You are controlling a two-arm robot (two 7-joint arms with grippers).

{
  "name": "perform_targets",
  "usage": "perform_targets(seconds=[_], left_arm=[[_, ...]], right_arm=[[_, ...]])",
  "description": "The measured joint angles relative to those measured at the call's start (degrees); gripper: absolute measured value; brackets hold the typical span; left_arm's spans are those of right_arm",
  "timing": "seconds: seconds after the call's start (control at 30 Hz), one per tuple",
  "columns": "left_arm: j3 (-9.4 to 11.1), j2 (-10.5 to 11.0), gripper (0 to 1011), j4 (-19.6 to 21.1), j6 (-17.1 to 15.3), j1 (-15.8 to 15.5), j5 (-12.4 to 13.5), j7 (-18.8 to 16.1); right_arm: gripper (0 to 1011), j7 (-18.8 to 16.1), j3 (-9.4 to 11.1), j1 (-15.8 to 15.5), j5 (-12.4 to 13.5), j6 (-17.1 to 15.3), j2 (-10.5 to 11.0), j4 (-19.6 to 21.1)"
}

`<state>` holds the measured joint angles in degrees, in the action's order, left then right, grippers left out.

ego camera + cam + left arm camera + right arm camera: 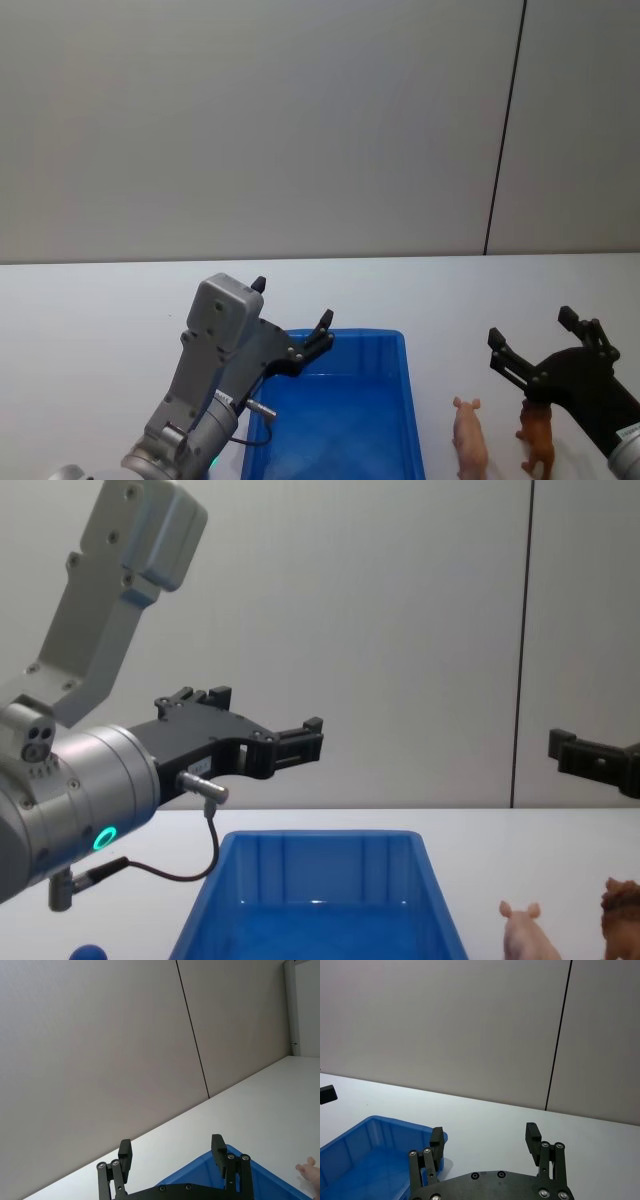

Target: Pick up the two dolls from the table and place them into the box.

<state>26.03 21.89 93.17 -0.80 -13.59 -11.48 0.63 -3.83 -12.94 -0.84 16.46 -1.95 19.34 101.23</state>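
The right tool [532, 330] hangs in the air with its fingers spread wide and nothing between them. It sits above the lion [537, 435] and just right of the pig [470, 435]. Both dolls stand on the table [100, 320] side by side, close together, to the right of the box [345, 333], which looks empty.

The left tool [293, 303] is likewise spread and empty, raised over the far left corner of the box.

The step in hand looks like the first pick, probably of the lion, since it lies nearest under the right tool. To do it well, the tool should tip downward and come straight over the lion's back. It should close across the flanks rather than along the body. The inner finger must slip into the narrow gap beside the pig without knocking it over.
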Motion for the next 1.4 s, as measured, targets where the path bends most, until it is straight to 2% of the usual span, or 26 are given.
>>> perform_targets(seconds=[1.4], left_arm=[[0.0,0.0,1001,0.0,0.0,0.0,0.0,0.0]], right_arm=[[1001,0.3,0.0,-0.1,0.0,-0.3,-0.2,0.0]])
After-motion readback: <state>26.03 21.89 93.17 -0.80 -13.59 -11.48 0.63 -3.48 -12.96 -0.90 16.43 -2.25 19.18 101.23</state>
